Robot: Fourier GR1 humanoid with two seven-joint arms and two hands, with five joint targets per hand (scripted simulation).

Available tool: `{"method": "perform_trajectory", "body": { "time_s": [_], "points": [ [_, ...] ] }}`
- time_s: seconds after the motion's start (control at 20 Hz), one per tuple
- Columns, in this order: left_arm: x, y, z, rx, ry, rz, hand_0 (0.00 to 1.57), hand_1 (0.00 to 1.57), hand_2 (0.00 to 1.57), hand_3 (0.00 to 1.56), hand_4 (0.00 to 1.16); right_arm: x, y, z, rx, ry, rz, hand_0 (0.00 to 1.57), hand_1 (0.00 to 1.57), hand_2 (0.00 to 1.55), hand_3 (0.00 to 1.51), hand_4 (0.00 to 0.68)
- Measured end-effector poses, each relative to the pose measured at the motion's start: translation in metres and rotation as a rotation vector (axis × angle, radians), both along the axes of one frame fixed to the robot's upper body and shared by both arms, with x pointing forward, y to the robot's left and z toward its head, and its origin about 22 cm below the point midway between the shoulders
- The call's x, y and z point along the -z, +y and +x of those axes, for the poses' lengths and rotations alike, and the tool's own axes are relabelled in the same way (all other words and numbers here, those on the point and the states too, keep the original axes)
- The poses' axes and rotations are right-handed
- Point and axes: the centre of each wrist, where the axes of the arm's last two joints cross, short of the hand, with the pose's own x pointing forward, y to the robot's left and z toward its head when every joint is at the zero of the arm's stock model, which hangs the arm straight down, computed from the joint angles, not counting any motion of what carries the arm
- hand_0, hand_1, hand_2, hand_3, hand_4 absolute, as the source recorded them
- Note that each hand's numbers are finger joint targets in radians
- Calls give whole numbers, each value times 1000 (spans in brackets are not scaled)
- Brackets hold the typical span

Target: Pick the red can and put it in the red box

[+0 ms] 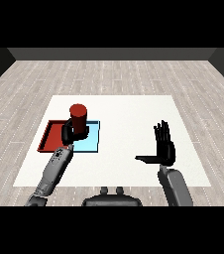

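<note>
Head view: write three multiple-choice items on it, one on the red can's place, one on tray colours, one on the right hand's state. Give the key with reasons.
1. Where is the red can?
A. In the left hand, over the trays
B. Lying on the bare table by the right hand
C. On the floor beyond the table

2. What colours are the two trays?
A. Green and yellow
B. Red and light blue
C. Both white

3. How is the right hand?
A. Curled round the can
B. Open, fingers straight, holding nothing
C. Resting flat inside a tray

Key:
1 A, the left hand's fingers curl round the upright can near where the red tray meets the light blue tray.
2 B, those colours show side by side.
3 B, it is raised at the table's right, away from both trays.
</note>
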Motion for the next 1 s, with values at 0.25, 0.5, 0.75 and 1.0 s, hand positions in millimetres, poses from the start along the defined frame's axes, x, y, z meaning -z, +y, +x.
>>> {"method": "perform_trajectory", "body": {
  "time_s": [0.25,0.5,0.75,1.0],
  "points": [
    [-4,58,7,-112,81,149,1571,1571,1540,1471,1112,17,-12,-11,29,32,3,0,0,0,0,0],
    [14,109,15,-221,275,266,1571,1571,1556,1485,1050,32,-20,-6,41,67,4,0,0,0,0,0],
    [46,153,15,-328,495,368,1509,1509,1426,1363,972,40,-19,1,55,68,0,0,0,0,0,0],
    [73,179,9,-405,710,442,0,0,0,0,719,45,-22,13,65,67,-3,0,0,0,0,0]
  ]
}}
